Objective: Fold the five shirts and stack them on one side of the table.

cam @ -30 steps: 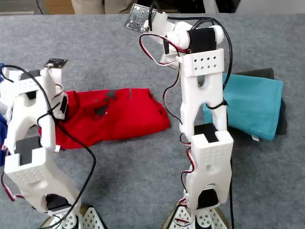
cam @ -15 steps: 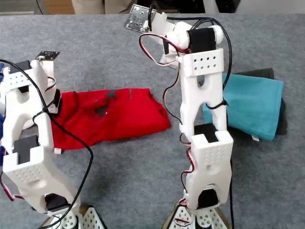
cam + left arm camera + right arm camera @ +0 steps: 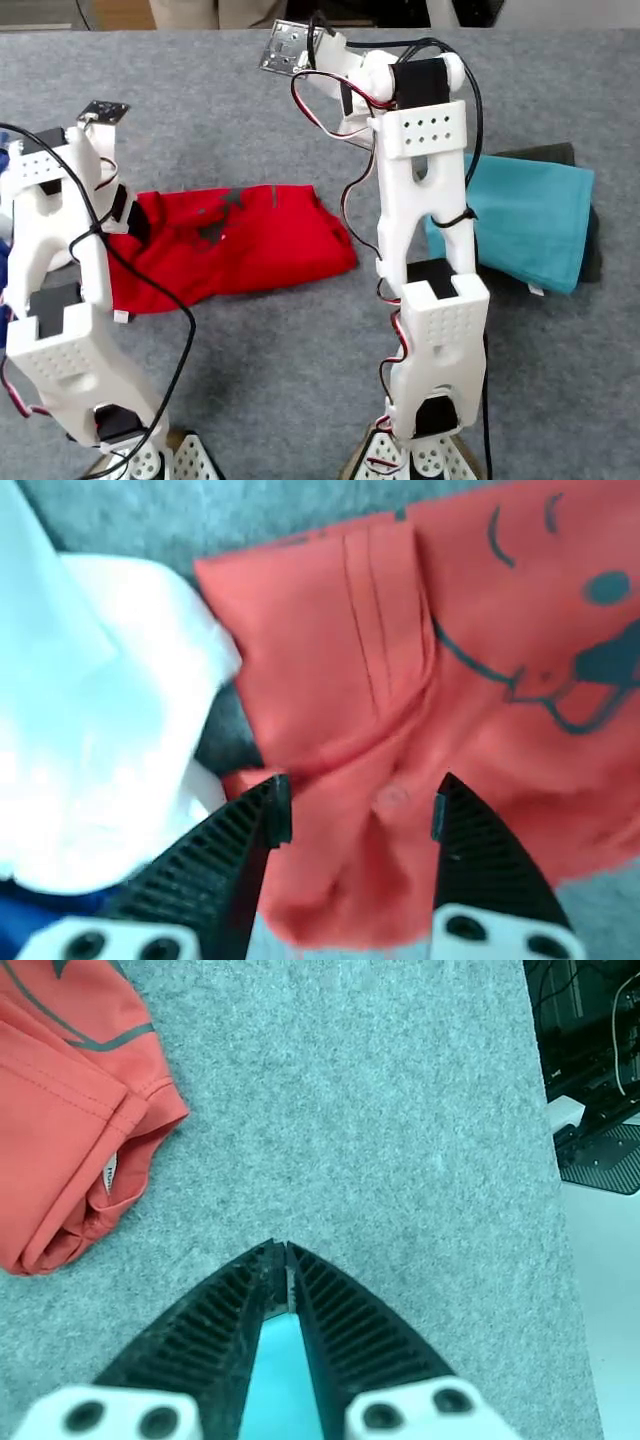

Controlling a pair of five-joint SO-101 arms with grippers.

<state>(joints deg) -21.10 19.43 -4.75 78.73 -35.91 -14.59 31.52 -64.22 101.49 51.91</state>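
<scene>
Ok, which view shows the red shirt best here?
The high view: nearly the whole red shirt shows, lying on the table. The left wrist view gives a close look at one end and its print, under the open left gripper. The right wrist view catches one folded corner.

Bright, even light, faint soft shadows on the table, glare on white cloth

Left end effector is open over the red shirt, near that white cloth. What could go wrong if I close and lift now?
1. The left end effector straddles a bunched fold of the red shirt, so closing may pinch several layers and pull the fold apart.
2. The white cloth lies against the shirt's edge, close to the end effector, and could get caught and dragged along.
</scene>
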